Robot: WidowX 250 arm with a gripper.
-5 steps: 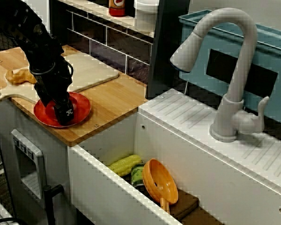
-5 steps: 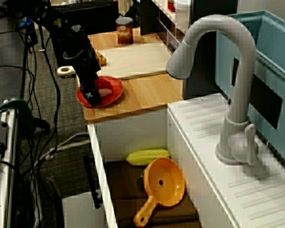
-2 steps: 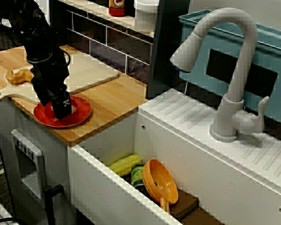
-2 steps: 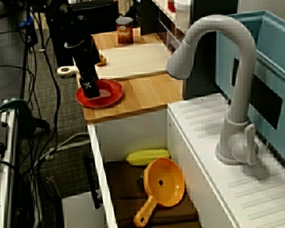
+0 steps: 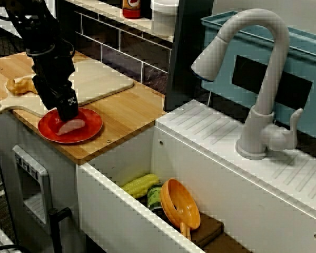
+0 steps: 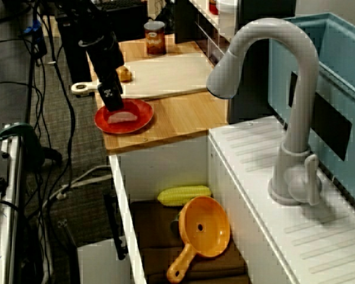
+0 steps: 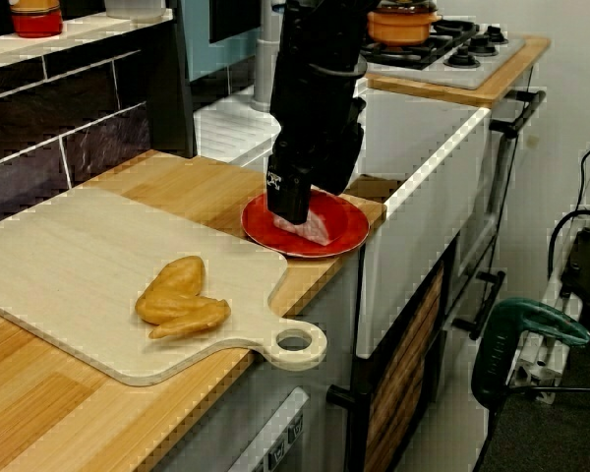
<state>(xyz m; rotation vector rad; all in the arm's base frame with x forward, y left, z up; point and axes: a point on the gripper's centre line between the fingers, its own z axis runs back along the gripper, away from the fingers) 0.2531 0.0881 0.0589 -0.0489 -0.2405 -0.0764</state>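
My black gripper [image 5: 68,109] hangs just above the left side of a red plate [image 5: 93,128] on the wooden counter. A pink piece of meat [image 5: 71,126] lies loose on the plate, right below the fingertips and apart from them. From the tap end, the gripper [image 6: 113,104] stands over the plate's [image 6: 143,116] far rim, with the meat [image 6: 121,116] beside it. From the cutting-board end, the gripper [image 7: 288,208] partly hides the meat [image 7: 317,227] and the plate [image 7: 352,236]. The fingers hold nothing.
A pale cutting board [image 5: 105,79] behind the plate carries a golden-brown chicken piece [image 7: 182,295]. The sink beside the counter holds a corn cob [image 5: 141,184], a green can [image 5: 155,197] and an orange strainer [image 5: 180,203]. A grey tap [image 5: 258,79] stands behind it.
The gripper has risen off the plate and drawn back to the left. The pink meat it covered before now lies uncovered on the plate.
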